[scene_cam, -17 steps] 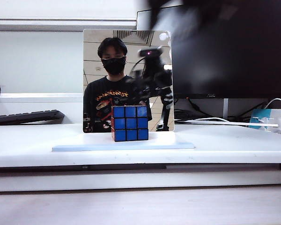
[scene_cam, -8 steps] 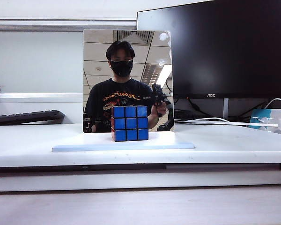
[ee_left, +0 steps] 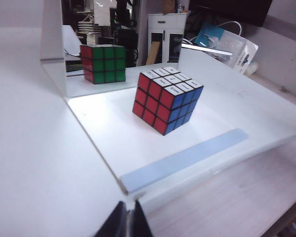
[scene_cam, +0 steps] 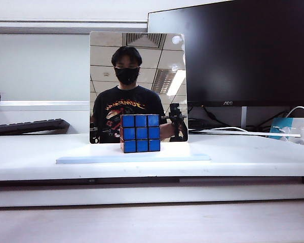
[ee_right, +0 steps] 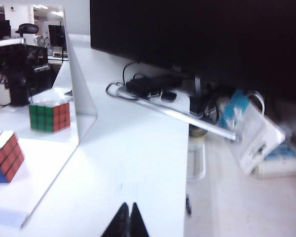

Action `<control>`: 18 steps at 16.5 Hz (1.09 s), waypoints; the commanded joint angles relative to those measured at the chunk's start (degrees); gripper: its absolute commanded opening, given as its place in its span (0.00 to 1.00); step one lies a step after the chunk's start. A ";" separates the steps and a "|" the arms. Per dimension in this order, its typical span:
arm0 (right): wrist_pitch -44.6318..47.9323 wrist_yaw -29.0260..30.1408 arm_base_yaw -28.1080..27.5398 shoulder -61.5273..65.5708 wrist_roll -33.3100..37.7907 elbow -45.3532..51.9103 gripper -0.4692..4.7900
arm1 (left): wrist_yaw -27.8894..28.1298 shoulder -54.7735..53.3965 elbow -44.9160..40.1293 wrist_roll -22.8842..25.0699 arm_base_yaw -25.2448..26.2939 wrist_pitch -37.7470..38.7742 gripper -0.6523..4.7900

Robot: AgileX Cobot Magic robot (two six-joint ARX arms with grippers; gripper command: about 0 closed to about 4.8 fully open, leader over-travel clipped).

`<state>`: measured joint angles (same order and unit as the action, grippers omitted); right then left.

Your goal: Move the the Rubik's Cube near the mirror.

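The cube (scene_cam: 140,132) sits upright on the mirror's pale base (scene_cam: 192,156), just in front of the mirror (scene_cam: 138,66), blue face toward the exterior camera, red side and white top in the left wrist view (ee_left: 166,99). Its green face shows reflected in the glass. Behind stands a black monitor (scene_cam: 243,50) on the white counter (scene_cam: 30,157). The left tool (ee_left: 128,224) is closed, empty, back from the base. The right tool (ee_right: 127,222) is closed, empty, over the counter beside the mirror.

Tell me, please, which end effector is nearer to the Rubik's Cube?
Left, apparently. The left end effector faces the Rubik's Cube across the mirror base; the right end effector is off beside it.
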<state>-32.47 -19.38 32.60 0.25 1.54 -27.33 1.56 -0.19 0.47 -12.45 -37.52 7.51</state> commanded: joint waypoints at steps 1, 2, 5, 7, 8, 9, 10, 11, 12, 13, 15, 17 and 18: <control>-0.48 1.77 0.00 0.26 4.35 0.02 0.09 | -0.22 -0.07 0.09 0.02 0.04 -0.70 0.17; -0.76 1.44 0.02 -0.04 4.33 0.00 0.09 | -0.28 -0.02 0.09 0.02 0.07 -0.63 0.17; -0.74 1.51 0.00 -0.04 4.33 0.00 0.09 | -1.38 -0.02 0.11 0.74 2.95 -0.55 0.16; -0.74 1.51 0.02 -0.04 4.33 0.00 0.09 | 0.61 -0.02 0.09 3.65 12.70 -0.57 0.16; -0.74 1.51 0.02 -0.04 4.33 0.00 0.09 | 0.72 -0.02 0.09 3.67 17.66 -0.52 0.16; -0.74 1.51 0.00 -0.04 4.33 0.00 0.09 | 1.07 -0.02 0.09 3.69 19.58 -0.48 0.16; -0.74 1.51 0.02 -0.04 4.33 0.00 0.09 | 2.80 -0.02 0.09 3.67 23.23 -0.48 0.16; -0.74 1.51 0.02 -0.04 4.33 0.00 0.09 | 2.82 -0.02 0.09 3.67 25.03 -0.48 0.16; -0.74 1.51 0.02 -0.04 4.33 0.00 0.09 | 2.73 -0.02 0.09 3.80 28.59 -0.42 0.16; -0.74 1.51 0.02 -0.04 4.33 0.00 0.09 | 4.17 -0.02 0.09 4.72 31.87 0.00 0.16; -0.74 1.51 0.02 -0.04 4.33 0.00 0.09 | 9.42 -0.02 0.07 6.40 34.45 -4.98 0.16; -0.74 1.51 0.02 -0.04 4.33 0.00 0.09 | 9.38 -0.02 0.07 6.51 36.20 -10.12 0.16; -0.74 1.51 0.02 -0.04 4.33 0.00 0.09 | 9.35 -0.02 0.09 6.51 36.87 -11.50 0.16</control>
<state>-34.00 -17.85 32.60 0.21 5.58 -27.20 10.76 -0.19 0.47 -6.20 -1.21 -1.10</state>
